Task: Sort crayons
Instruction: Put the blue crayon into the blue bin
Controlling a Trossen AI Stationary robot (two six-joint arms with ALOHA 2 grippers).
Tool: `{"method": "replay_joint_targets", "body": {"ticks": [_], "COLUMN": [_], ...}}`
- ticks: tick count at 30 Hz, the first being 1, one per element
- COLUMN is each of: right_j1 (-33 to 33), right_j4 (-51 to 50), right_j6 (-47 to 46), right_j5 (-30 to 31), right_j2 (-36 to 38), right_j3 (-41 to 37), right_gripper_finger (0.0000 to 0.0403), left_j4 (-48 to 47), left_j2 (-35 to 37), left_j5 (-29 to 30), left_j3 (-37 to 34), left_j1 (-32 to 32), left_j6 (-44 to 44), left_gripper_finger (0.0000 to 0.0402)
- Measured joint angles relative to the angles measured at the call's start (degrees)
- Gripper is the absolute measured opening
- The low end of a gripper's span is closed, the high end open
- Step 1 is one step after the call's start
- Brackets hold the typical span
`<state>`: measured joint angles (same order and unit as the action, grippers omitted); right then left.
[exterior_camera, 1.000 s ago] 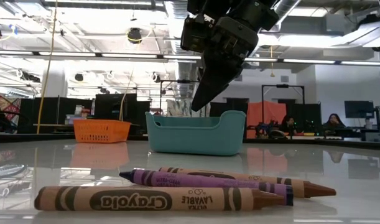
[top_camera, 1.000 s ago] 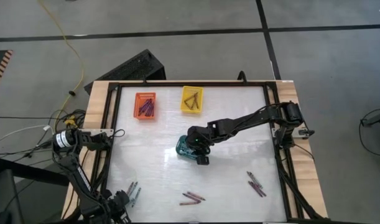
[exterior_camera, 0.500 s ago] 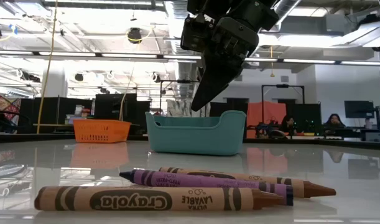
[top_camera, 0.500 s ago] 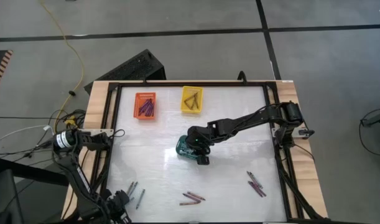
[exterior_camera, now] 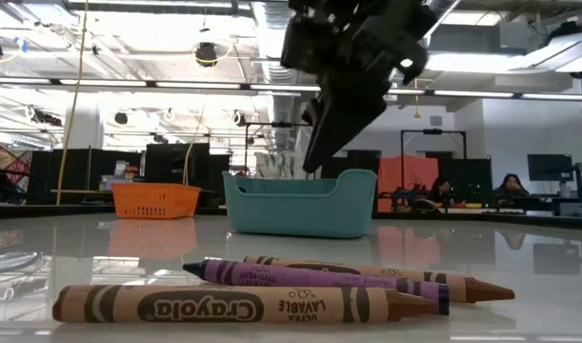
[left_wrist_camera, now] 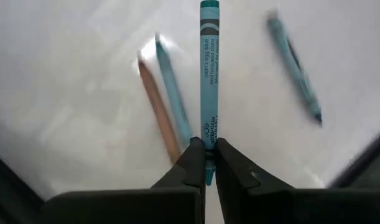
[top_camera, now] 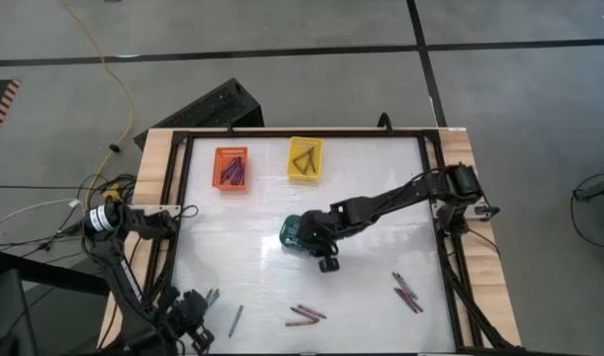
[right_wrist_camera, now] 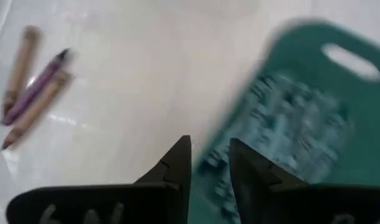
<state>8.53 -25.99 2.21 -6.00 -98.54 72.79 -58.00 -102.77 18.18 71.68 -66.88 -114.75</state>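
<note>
High view: the left gripper (top_camera: 205, 336), at the table's near left corner, has its fingers pinched on a teal wax crayon (left_wrist_camera: 209, 74) pointing away from its fingers; other loose crayons (top_camera: 306, 314) lie near the front edge. The right gripper (top_camera: 326, 263), fingers narrowly parted and empty, hovers just beside the small teal plastic basket (top_camera: 297, 234) mid-table. Judged step: carrying teal to that basket; next calls for a long reach and release above it. The glossy white tabletop (top_camera: 252, 277) reflects an open workshop with ceiling lights.
</note>
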Motion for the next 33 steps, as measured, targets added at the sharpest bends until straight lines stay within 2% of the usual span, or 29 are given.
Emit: {"method": "replay_joint_targets", "body": {"ticks": [8, 13, 20, 27, 33], "right_j1": [8.02, 11.28, 15.16, 18.73, 21.40], "right_j4": [11.46, 13.42, 0.70, -2.95, -8.10], "right_j6": [14.44, 17.75, 12.61, 6.43, -0.05], "right_j5": [-0.15, 0.04, 8.62, 8.62, 8.75], "right_j2": [-0.07, -0.09, -0.07, -0.04, 0.00], "right_j3": [0.00, 0.00, 0.00, 0.00, 0.00], "right_gripper_finger": [0.0103, 0.0103, 0.0103, 0.0103, 0.0103], "left_j4": [-7.33, -11.10, -4.98, 7.19, 12.50], "left_j2": [3.63, 7.14, 13.26, 13.62, 13.52], "left_j5": [5.93, 11.56, 14.92, 11.32, 8.47], "left_j3": [0.00, -0.13, -3.86, -4.59, -4.61], "left_j1": [6.68, 12.72, 24.11, 36.93, 47.01], "left_j6": [12.35, 21.65, 43.45, 73.94, 90.52], "left_gripper_finger": [0.0004, 0.0004, 0.0004, 0.0004, 0.0004]}}
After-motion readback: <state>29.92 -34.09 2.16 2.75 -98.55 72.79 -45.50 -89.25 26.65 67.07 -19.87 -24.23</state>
